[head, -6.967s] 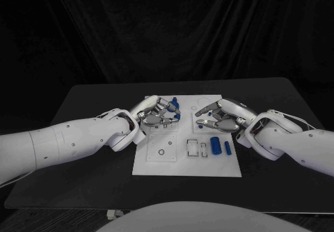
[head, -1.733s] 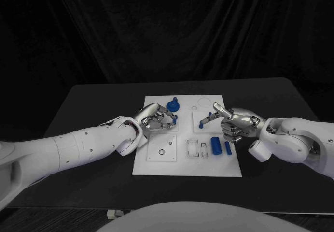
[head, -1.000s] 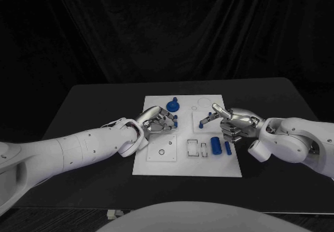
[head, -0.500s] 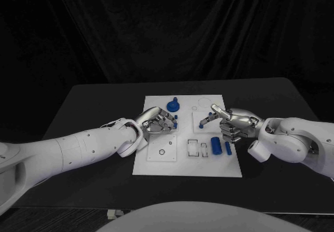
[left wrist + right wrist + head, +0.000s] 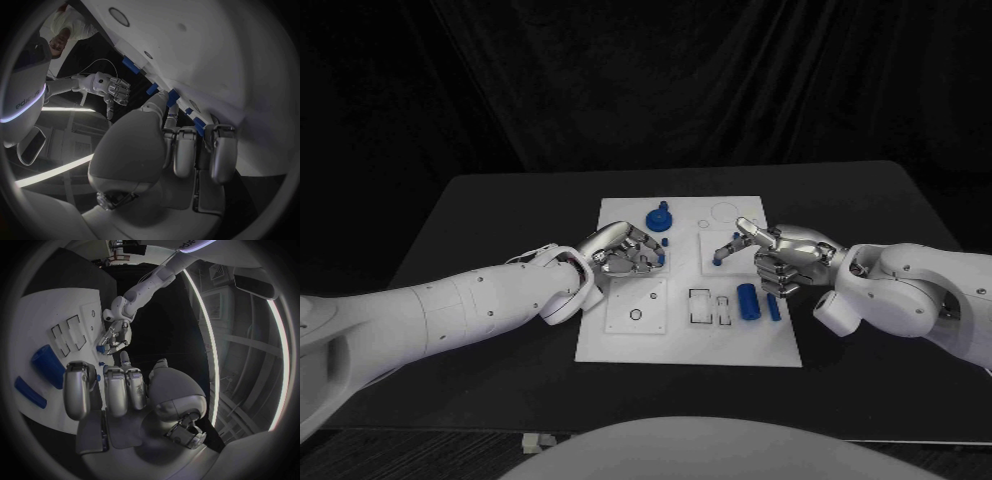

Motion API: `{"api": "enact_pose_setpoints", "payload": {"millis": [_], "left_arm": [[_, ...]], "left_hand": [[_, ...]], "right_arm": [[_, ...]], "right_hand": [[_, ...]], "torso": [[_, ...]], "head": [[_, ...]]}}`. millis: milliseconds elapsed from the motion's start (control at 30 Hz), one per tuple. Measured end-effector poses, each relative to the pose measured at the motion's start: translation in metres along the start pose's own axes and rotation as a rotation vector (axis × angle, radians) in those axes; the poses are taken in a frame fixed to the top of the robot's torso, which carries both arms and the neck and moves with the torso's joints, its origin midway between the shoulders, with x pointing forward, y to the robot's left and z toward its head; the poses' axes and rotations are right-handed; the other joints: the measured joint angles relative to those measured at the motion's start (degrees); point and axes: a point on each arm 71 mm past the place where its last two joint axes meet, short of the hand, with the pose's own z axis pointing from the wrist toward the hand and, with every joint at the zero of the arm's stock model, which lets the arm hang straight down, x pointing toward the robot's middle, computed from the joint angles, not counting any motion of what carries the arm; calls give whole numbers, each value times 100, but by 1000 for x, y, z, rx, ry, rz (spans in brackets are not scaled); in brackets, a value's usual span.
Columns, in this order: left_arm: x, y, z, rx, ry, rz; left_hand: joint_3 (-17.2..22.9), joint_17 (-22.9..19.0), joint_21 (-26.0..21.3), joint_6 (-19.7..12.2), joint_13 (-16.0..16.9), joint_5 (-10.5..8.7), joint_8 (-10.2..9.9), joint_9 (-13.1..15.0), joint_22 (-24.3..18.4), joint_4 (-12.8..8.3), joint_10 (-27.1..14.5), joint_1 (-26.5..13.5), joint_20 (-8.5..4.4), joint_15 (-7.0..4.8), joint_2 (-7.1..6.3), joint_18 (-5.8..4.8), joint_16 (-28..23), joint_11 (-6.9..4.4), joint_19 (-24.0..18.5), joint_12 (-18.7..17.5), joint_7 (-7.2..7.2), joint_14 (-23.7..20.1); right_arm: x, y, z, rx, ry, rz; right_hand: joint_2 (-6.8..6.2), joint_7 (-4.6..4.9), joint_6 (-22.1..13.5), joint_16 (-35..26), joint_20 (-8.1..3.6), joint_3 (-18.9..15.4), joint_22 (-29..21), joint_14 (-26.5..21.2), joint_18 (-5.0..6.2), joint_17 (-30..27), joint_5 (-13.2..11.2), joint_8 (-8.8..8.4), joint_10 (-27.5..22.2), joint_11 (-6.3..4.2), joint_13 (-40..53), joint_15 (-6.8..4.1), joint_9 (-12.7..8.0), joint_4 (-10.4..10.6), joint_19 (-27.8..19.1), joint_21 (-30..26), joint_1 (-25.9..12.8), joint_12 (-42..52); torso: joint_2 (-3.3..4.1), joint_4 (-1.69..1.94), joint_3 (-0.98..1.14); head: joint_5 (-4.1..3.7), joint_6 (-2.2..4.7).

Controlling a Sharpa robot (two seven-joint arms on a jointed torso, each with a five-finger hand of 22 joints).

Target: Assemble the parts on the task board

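Parts (image 5: 747, 300): we counted several blue ones lying loose on task board (image 5: 687, 345) | left robot hand (image 5: 626, 250): fingers curled, grip unclear | right robot hand (image 5: 773, 258): curled, grip unclear

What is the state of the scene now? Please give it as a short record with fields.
table: black table
task board: white task board, middle of the table
left hand: left hand, over the board's left half, fingers curled beside small blue parts; whether it holds one cannot be told
right hand: right hand, over the board's right side, fingers bent
standing part: blue knob-shaped part near the board's far edge
lying parts: blue cylinder and thin blue bar, side by side at the board's right edge
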Motion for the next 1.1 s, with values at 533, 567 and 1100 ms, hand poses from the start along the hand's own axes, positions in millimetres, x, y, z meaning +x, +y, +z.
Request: {"api": "enact_pose_setpoints", "payload": {"millis": [533,567,1100], "left_arm": [[-3,3,-3,-9,2,0],[-3,3,-3,-9,3,-1],[-3,4,-3,-10,6,-2]], "left_hand": [[-15,0,0,-21,0,22,-23,-12,0,-15,-4,1,-1,0,-1,5,0,37,1,0,19,0],[-15,0,0,-21,0,22,-23,-13,0,-15,-4,1,-1,0,-1,5,0,37,1,0,19,0],[-112,0,-23,-194,0,-115,-72,-99,0,15,-7,-56,26,41,-59,73,0,75,18,0,73,1]], "right_arm": [[2,0,1,2,16,2],[2,0,1,2,17,2],[4,0,2,3,32,3]], "right_hand": [[-22,20,-20,0,0,85,-1,0,0,0,110,77,0,0,0,0,-19,-53,0,0,129,0],[-22,20,-21,0,0,85,-1,0,0,0,110,78,0,0,-1,0,-21,-53,0,0,129,0],[-17,20,-21,0,0,117,-2,0,0,0,173,115,0,0,-1,0,-20,-85,0,0,183,0]], "torso": [[-2,-3,1],[-2,-3,1],[-1,-2,0]], "head": [[8,-1],[8,-1],[11,-1]]}}
